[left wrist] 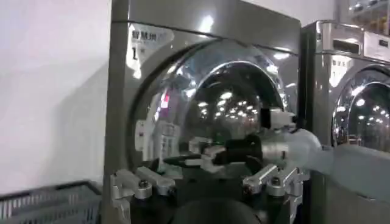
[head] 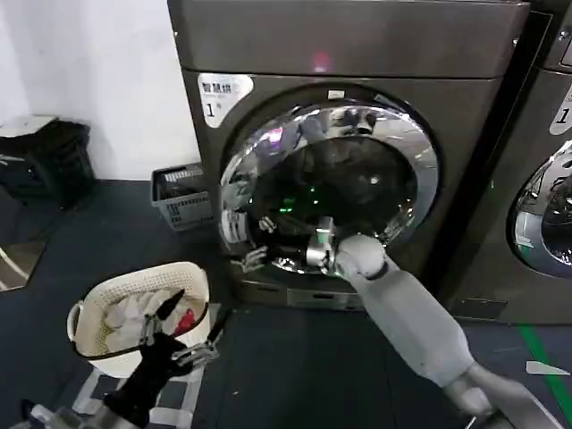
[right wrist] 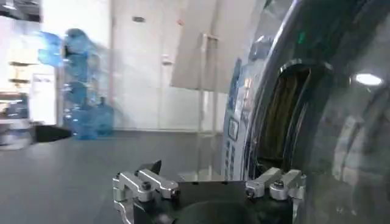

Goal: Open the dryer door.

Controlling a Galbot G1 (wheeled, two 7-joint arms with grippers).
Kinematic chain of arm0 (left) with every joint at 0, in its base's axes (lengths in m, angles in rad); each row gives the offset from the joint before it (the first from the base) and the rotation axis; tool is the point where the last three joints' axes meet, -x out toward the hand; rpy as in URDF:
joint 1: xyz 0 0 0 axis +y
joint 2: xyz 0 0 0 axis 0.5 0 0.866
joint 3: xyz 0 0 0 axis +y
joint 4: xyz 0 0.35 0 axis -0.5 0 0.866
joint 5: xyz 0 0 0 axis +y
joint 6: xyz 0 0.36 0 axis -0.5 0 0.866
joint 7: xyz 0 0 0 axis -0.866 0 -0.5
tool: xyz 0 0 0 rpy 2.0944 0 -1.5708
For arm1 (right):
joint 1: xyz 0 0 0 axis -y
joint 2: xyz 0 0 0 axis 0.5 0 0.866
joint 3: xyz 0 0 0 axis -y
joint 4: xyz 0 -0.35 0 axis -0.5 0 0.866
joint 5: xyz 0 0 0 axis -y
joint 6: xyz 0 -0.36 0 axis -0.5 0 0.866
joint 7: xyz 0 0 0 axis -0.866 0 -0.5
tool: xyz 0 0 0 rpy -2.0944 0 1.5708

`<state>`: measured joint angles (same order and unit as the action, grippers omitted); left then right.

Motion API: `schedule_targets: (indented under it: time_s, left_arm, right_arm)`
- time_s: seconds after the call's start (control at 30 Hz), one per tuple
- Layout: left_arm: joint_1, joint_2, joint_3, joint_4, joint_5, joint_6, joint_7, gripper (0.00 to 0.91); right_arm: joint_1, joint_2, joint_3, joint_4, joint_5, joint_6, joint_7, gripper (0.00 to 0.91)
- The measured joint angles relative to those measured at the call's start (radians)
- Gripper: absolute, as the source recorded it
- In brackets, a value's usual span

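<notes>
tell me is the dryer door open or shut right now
Slightly open: the dryer door stands off the dryer at its left edge, a dark gap behind the rim, with the right gripper there.

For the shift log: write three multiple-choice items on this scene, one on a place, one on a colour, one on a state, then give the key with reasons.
1. Where is the right gripper?
A. at the lower left rim of the dryer door
B. over the laundry basket
C. on top of the dryer

2. What colour is the laundry basket on the floor?
A. blue
B. cream white
C. red

3. What state is the left gripper in?
A. shut on a cloth
B. open, holding nothing
C. shut on the door rim

Key: 1 A, the head view shows the right arm reaching to the chrome rim's lower left. 2 B, its woven wall is cream white. 3 B, its fingers are spread with nothing between them, low beside the basket.
</notes>
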<state>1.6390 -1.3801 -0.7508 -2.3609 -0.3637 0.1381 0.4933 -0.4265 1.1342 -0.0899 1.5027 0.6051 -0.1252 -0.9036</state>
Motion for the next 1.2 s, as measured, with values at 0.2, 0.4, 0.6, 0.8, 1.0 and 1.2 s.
schedule_targets:
  time_s: [0.2, 0.4, 0.6, 0.8, 1.0, 1.2]
  left_arm:
    - [-0.043, 0.025, -0.096, 0.050, -0.058, 0.012, 0.026, 0.907]
    - [-0.091, 0.075, -0.182, 0.109, -0.128, 0.027, 0.028, 0.907]
    - [-0.151, 0.165, -0.167, 0.174, -0.227, 0.020, 0.031, 0.907]
    - [-0.247, 0.287, -0.107, 0.268, -0.342, 0.023, 0.048, 0.907]
    - [-0.341, 0.391, -0.012, 0.334, -0.402, 0.022, 0.062, 0.907]
    - [-0.418, 0.479, 0.111, 0.363, -0.429, 0.020, 0.065, 0.907]
  right_arm:
    - [-0.052, -0.058, 0.023, 0.074, 0.064, -0.028, -0.098, 0.907]
    - [-0.102, -0.102, 0.051, 0.120, 0.100, -0.039, -0.223, 0.907]
    - [-0.159, -0.146, 0.084, 0.155, 0.102, -0.031, -0.314, 0.907]
    - [-0.234, -0.188, 0.129, 0.213, 0.100, -0.021, -0.344, 0.907]
    - [-0.316, -0.232, 0.192, 0.277, 0.101, 0.002, -0.364, 0.907]
    - [-0.397, -0.274, 0.266, 0.327, 0.101, 0.048, -0.400, 0.907]
